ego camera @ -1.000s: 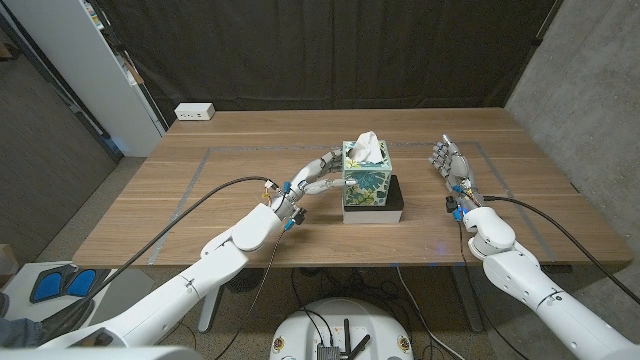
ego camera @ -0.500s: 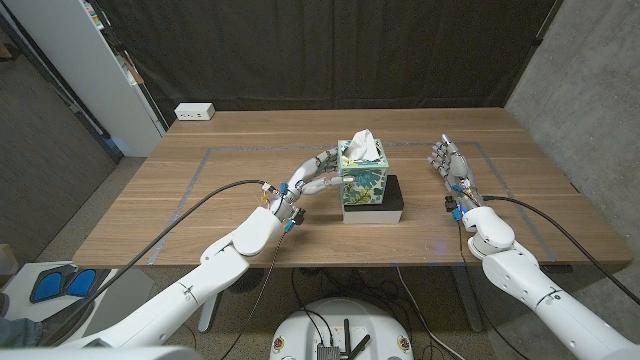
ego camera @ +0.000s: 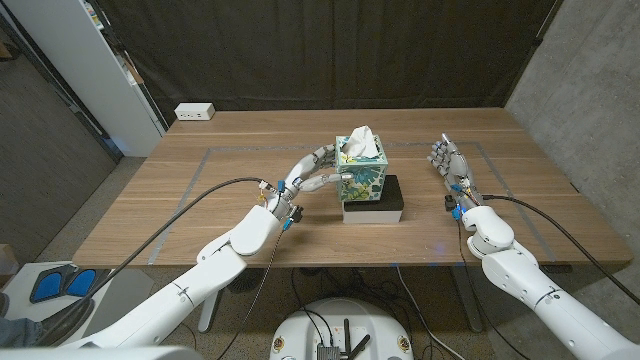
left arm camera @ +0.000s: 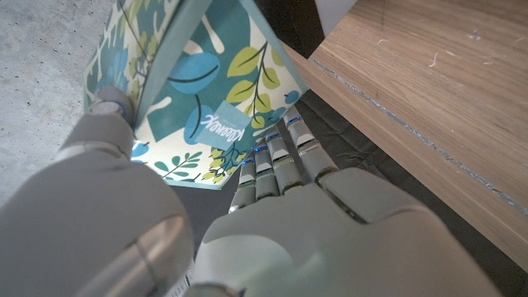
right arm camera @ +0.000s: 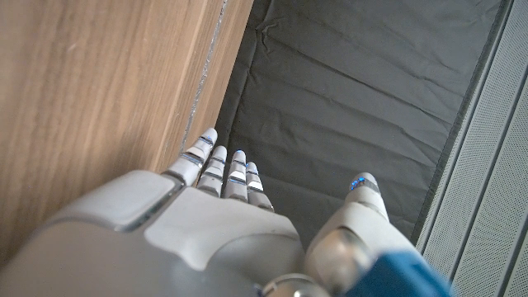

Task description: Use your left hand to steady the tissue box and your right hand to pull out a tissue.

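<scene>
1. Tissue box (ego camera: 363,176), cube-shaped cardboard printed with teal and green leaves, near the middle of the wooden table (ego camera: 200,190), held just off a low black-and-white block (ego camera: 385,207) and seemingly tilted, its near side lifted.
2. White tissue (ego camera: 360,142), soft and crumpled, poking up from the top opening.
3. Left hand (ego camera: 312,174), smooth grey-white plastic, wrapped on the box's left face: thumb against one printed side, fingers (left arm camera: 272,161) under or behind the adjoining side, as seen from the left wrist.
4. Right hand (ego camera: 449,165) well to the right of the box, standing with fingers spread and pointing far, gripping nothing, touching neither box nor tissue.
5. Step in hand, judging by this: lifting the box off the block; pulling not yet begun.
6. Next move likely calls for the left hand lifting the box further up, clear of the block, then bringing the right hand leftward over the top to pinch the tissue and draw it upward against the left hand's hold.
7. Thin tape lines (ego camera: 215,151) marking a rectangle on the tabletop.
</scene>
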